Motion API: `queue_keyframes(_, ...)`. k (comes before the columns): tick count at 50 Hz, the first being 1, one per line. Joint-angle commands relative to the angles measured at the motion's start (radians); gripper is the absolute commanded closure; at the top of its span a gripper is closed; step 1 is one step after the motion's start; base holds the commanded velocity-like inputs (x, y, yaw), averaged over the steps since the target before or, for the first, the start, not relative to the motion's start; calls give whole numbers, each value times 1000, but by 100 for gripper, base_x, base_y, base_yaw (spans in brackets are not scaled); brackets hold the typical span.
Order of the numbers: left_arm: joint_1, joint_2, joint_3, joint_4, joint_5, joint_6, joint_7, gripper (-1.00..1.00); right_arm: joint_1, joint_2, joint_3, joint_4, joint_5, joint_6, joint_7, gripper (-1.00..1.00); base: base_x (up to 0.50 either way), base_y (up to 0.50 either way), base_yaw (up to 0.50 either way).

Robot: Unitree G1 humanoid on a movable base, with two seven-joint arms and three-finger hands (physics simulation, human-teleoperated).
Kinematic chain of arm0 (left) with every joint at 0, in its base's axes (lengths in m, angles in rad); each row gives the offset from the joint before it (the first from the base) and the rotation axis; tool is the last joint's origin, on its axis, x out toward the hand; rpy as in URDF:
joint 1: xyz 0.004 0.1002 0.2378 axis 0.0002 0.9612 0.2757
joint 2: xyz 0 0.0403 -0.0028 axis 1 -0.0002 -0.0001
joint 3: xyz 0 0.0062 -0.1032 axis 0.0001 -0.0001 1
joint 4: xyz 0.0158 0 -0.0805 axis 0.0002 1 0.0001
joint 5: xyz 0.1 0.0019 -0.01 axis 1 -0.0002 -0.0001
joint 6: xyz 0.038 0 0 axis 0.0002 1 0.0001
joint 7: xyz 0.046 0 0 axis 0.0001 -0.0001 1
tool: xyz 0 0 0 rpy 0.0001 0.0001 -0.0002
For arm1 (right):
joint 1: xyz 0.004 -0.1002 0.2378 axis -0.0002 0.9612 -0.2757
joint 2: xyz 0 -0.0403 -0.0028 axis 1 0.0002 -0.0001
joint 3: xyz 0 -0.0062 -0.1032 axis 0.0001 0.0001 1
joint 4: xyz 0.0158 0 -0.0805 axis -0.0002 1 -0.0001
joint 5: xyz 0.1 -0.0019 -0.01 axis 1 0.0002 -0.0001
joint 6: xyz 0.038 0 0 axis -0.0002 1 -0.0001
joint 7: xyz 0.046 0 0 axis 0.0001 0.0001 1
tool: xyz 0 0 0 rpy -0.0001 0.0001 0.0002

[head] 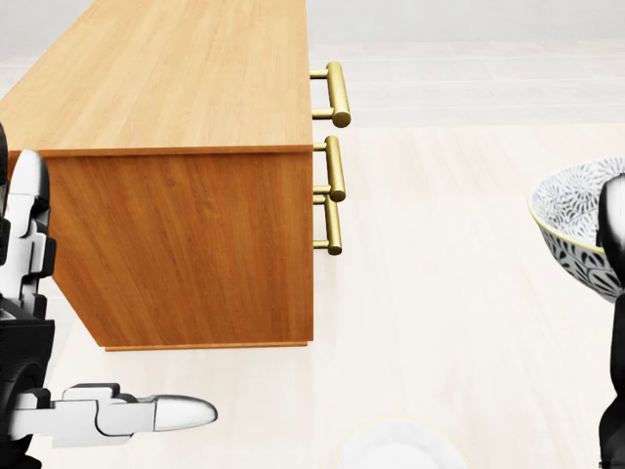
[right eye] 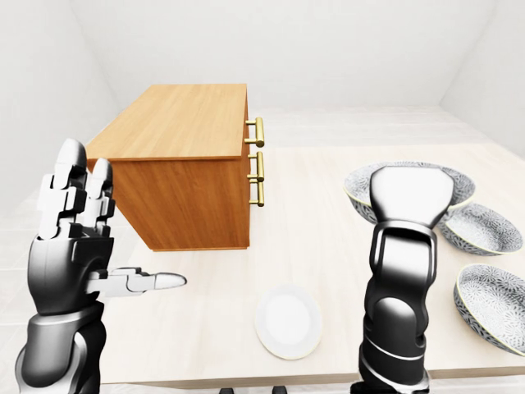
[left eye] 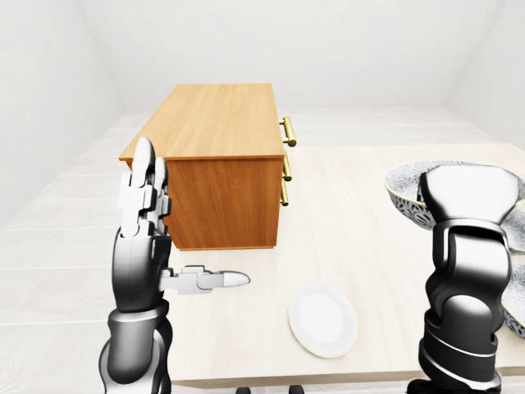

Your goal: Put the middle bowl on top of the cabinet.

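No readable text, label, brand, number or sign in any of the three views. On the bowl (head: 571, 217) only a grey leaf-like ornament, without letters or digits. On the cabinet (head: 176, 88) only plain wood grain, with nothing printed or stuck on.

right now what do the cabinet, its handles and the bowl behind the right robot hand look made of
Cabinet: wood or veneer, matte, visible grain. Handles: brass-like metal, polished, gold with highlights. Bowl: probably glazed ceramic, dark-and-white pattern with pale rim; being a render, all uncertain.
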Motion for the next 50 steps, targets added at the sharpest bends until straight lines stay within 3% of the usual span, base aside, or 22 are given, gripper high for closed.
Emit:
queue_keyframes(1, -8, -2, 15, 6, -12, 0, 7, -100, -198, -26, 78, 202, -12, 0, 0, 100, 0, 0, 0)
queue_keyframes(11, -2, 0, 6, 15, -8, 0, -1, -100, -396, -63, 100, 339, -13, 0, 0, 100, 0, 0, 0)
queue_keyframes(30, -2, 1, -4, 27, 1, 0, -5, -100, -753, -63, 167, 711, 91, 0, -7, 100, 0, 0, 0)
queue_keyframes(50, -2, 0, 0, 27, -3, 0, -11, -100, -1094, -18, 235, 1207, 155, 0, -258, 100, 0, 0, 0)
